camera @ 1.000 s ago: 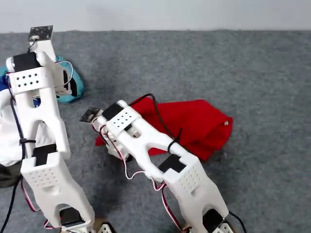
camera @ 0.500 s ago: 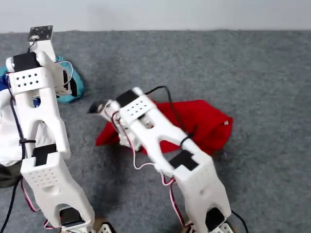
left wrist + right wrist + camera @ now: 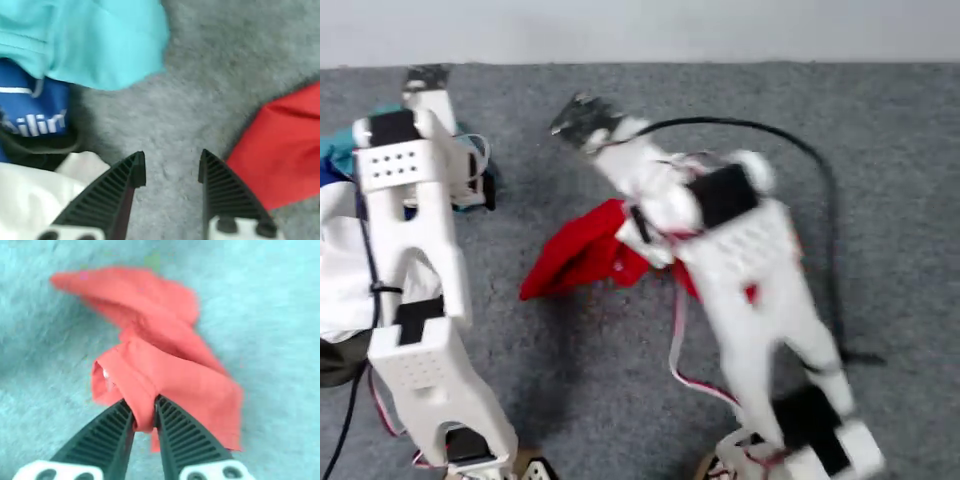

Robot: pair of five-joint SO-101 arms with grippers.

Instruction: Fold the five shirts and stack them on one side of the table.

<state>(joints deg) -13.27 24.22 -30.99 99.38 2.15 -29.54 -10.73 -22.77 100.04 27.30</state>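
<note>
above grey table (image 3: 880, 150), right gripper (image 3: 143, 409) pinches red shirt (image 3: 170, 375) fold; left gripper (image 3: 171, 159) parted, empty, near shirt pile (image 3: 100, 45).

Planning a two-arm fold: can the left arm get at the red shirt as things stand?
Probably yes: the left gripper hangs open over bare table, the red shirt lies just beside it, nothing between them.

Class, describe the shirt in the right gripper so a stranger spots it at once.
On the grey table, look mid-table, apart from the shirt heap by the left arm. The red shirt lies crumpled there, pinched in the right gripper: the only red one.
</note>
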